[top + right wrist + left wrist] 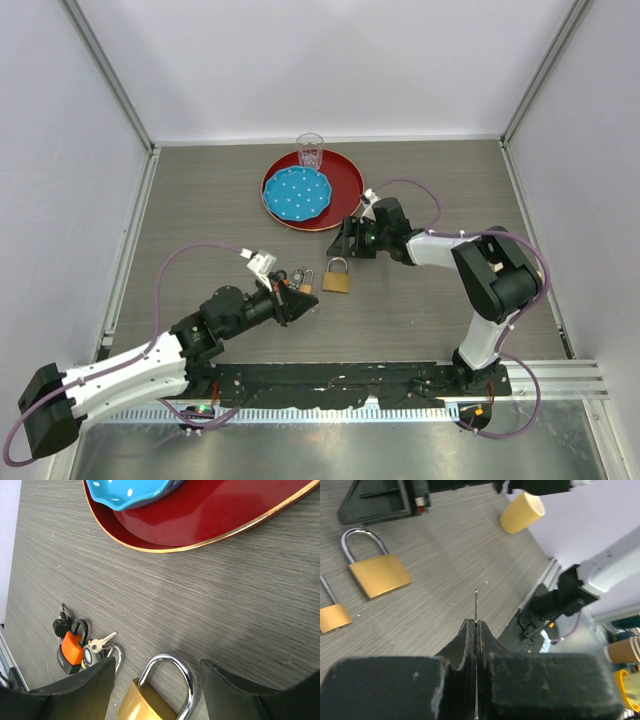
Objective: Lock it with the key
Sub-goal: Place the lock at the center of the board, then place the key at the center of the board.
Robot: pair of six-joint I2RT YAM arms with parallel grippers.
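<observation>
Clenched in the left gripper (475, 630): a thin silver metal key (475, 605), edge-on, blade forward. Ahead and left on the grey wood-grain table (470, 555): the brass padlock with steel shackle (379, 575). Right gripper (156, 665) released, astride the shackle without gripping. Expect a heavy, rigid, slick body; grip across the flat brass faces. Expect a light key apt to pivot; clamp firmly.

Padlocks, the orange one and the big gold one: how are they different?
The orange padlock has a black loop; the gold padlock has a shiny silver loop. The orange padlock looks smaller than the gold padlock. The orange padlock lies bunched with keys; the gold padlock lies alone, by the open right claw. Both lie flat on the table.
</observation>
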